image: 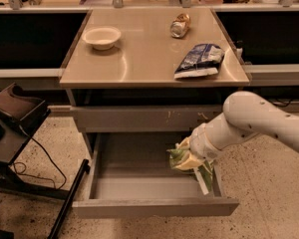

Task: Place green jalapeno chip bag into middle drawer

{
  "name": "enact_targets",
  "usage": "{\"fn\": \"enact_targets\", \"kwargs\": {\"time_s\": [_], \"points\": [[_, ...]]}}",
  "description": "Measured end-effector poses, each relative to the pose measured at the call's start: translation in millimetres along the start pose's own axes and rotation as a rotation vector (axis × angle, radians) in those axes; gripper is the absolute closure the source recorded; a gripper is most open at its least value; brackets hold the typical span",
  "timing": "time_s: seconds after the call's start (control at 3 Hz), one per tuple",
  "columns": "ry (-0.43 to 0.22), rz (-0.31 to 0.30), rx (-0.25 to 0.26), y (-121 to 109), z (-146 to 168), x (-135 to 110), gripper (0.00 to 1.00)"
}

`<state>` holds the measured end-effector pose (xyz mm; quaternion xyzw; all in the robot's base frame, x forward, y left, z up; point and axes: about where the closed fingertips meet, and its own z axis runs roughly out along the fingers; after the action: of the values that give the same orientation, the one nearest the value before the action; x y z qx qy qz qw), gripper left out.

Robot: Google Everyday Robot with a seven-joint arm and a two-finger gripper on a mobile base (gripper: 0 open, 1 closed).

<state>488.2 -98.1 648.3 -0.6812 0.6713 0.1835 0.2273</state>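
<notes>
Bag [175, 156] hangs crumpled in our gripper [186, 161], whose fingers pinch it over the right side of the open drawer [139, 187]. We hold it low, between the drawer's walls, so that letting go should drop it onto the floor inside.

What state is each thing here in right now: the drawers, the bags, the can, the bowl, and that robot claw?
middle drawer: pulled open, floor mostly bare.
upper drawer: shut.
green jalapeno chip bag: crumpled, held over the open drawer's right side.
gripper: shut on the green bag, above the drawer's right end.
blue-and-white chip bag: lying flat on the table.
can: on its side.
bowl: upright, looks empty.
</notes>
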Motion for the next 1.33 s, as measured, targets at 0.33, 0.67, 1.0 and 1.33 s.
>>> {"fn": "enact_targets", "kwargs": {"time_s": [0.33,0.67,1.0,1.33], "points": [[-0.070,-0.034,-0.008,-24,44,24,1.00],[-0.081,-0.079,-0.044,-48,80,35,1.00],[-0.087,-0.079,-0.046,-50,84,35,1.00],[-0.106,-0.080,-0.040,-49,89,38,1.00]]}}
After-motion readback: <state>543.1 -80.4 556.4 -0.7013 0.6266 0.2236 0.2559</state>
